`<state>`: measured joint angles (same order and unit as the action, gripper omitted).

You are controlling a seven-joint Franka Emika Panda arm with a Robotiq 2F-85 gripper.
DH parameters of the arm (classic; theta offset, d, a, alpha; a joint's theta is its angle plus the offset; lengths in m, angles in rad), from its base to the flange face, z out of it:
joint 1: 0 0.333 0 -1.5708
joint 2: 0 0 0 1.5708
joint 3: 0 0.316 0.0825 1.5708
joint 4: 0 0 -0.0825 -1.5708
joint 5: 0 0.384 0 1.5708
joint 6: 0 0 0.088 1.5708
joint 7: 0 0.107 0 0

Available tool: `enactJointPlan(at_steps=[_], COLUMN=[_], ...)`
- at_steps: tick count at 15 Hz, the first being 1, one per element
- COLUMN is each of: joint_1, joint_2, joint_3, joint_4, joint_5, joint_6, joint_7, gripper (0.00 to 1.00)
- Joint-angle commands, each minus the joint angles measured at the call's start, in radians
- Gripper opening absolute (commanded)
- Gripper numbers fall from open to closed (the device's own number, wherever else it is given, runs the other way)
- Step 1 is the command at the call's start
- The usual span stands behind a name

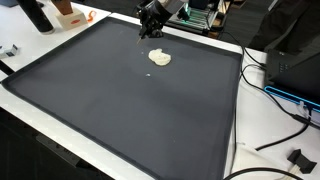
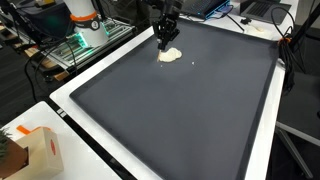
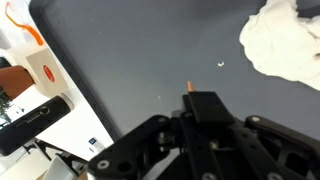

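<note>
One gripper [image 1: 152, 32] hangs just over the mat [image 1: 110, 110], beside a white cloth [image 1: 159, 58] near the mat's far edge. A clean pinch would call for centring over the cloth's bunched middle and coming straight down. The wrist view cuts the cloth off at right. The fingers are closed on a thin brown stick.

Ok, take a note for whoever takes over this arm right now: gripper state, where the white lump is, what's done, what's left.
Gripper: hovers low over the dark mat. It is shut on a thin brown stick.
White crumpled lump: lies on the mat near one edge, right beside the gripper and apart from it.
Done: a thin brown stick is gripped and held above the mat.
Left: the lump is not yet touched.
</note>
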<state>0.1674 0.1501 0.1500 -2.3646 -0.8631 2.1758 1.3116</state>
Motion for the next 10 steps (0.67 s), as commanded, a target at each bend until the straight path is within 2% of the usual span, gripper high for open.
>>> enactJointPlan(at_steps=[1,10], joint_1=[0.036,0.074], joint_2=[0.077,0.187], joint_3=[-0.008,-0.017], joint_4=[0.052,0.131], joint_5=[-0.055,-0.098], joint_6=[-0.083,-0.195], joint_7=[0.066,0.119], gripper=[0.03,0.03])
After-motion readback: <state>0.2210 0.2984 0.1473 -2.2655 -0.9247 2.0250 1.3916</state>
